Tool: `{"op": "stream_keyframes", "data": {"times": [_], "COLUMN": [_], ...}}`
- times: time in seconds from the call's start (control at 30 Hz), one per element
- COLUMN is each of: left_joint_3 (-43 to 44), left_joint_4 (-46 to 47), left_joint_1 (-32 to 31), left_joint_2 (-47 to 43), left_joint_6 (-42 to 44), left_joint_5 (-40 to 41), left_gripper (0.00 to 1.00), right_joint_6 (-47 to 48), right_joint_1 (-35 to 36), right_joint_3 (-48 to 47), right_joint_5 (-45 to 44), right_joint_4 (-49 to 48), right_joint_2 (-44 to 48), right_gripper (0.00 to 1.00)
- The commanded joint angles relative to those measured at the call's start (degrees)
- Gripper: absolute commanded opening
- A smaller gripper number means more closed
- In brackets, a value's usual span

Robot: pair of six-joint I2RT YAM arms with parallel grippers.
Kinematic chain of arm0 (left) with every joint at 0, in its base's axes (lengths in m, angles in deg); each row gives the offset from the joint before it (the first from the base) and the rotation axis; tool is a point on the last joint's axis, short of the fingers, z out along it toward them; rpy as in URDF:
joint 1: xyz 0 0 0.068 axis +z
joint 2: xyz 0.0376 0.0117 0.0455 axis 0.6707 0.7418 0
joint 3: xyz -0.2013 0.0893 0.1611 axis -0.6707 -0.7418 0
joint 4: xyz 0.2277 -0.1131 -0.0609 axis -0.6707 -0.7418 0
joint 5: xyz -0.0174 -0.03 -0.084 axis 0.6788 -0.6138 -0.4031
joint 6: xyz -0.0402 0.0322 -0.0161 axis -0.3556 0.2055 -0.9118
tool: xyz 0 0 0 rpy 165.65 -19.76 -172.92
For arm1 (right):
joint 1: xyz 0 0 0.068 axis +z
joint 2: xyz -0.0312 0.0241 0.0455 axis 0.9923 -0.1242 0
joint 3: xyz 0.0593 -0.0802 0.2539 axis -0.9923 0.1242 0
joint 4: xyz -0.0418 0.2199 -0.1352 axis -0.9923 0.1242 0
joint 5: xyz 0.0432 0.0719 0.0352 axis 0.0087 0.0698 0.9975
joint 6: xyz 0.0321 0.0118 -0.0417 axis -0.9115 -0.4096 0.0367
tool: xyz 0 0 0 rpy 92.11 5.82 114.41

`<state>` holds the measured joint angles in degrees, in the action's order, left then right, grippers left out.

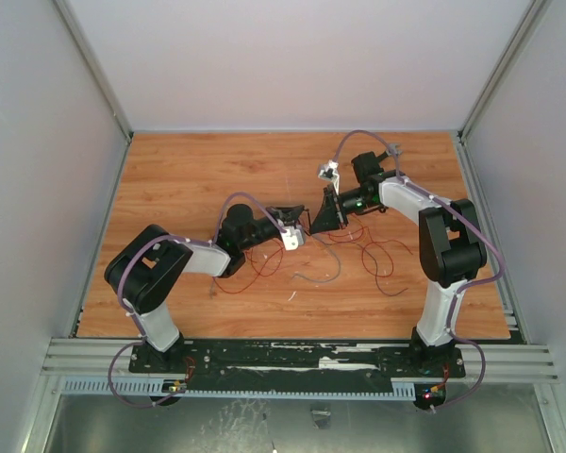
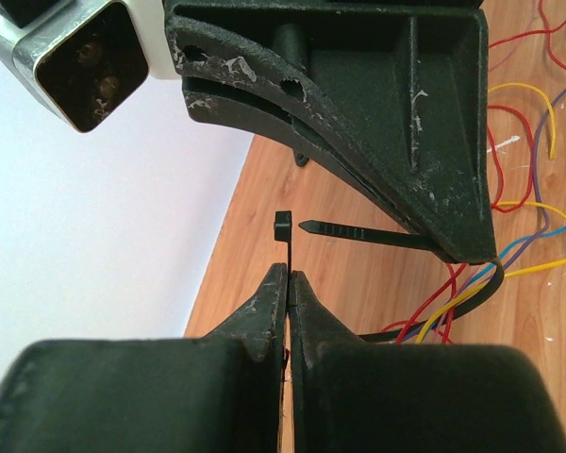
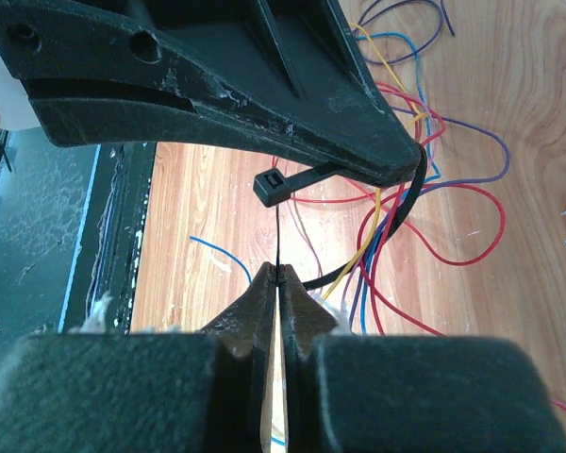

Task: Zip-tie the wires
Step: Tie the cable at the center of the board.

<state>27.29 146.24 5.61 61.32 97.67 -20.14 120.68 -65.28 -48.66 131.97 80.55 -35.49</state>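
Observation:
My left gripper (image 2: 289,274) is shut on the black zip tie just below its square head (image 2: 283,226). My right gripper (image 3: 278,272) is shut on the tie's tail, whose pointed tip (image 2: 311,228) stops a little to the right of the head, outside its slot. The tie's black band (image 3: 412,203) curves around a bunch of the wires (image 3: 453,189), red, yellow, blue and purple strands. From above, the left gripper (image 1: 291,219) and the right gripper (image 1: 323,217) meet tip to tip above mid-table, with the wires (image 1: 373,255) spread below and to the right.
A loose grey strand (image 1: 321,276) and red loops (image 1: 250,274) lie near the left arm. A single blue wire (image 3: 212,250) lies apart. White enclosure walls surround the wooden table (image 1: 189,179); a metal rail (image 1: 292,363) runs along its near edge.

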Motion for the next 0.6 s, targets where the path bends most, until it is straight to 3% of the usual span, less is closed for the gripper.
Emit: {"op": "stream_keyframes", "data": {"times": [0.0,0.57], "left_joint_3": [-0.5,-0.6], "left_joint_4": [3.3,3.4], "left_joint_1": [-0.4,-0.5], "left_joint_2": [0.8,1.1], "left_joint_6": [-0.5,-0.6], "left_joint_5": [-0.1,-0.6], "left_gripper": [0.00,0.00], "right_joint_6": [1.1,0.6], "right_joint_1": [-0.7,-0.8], "right_joint_3": [-0.9,-2.4], "right_joint_5": [1.6,2.1], "right_joint_4": [0.9,0.8], "right_joint_2": [0.1,-0.6], "right_gripper": [0.00,0.00]}}
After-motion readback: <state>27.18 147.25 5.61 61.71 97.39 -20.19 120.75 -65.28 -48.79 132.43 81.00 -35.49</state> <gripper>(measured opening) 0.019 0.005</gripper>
